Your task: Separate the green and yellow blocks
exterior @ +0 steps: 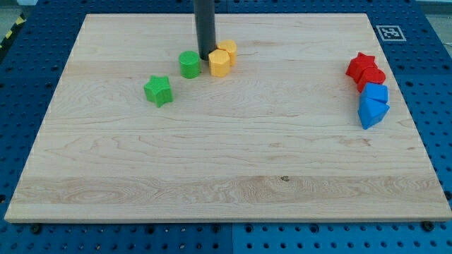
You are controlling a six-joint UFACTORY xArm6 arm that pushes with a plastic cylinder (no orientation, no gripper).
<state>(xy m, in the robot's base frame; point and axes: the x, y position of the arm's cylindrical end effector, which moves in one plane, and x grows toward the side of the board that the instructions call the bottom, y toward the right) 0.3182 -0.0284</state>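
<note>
My tip [205, 57] stands near the view's top, in the narrow gap between a green cylinder [189, 64] on its left and a yellow block [219, 63] on its right. A second yellow block [228, 50] touches the first one, just above and to its right. A green star block [159, 90] lies apart, lower left of the green cylinder. The rod rises straight up out of the view's top.
At the view's right, a red star [361, 65] and another red block [372, 76] sit together, with two blue blocks [375, 93] [371, 113] just below them. The wooden board [226, 176] lies on a blue perforated table.
</note>
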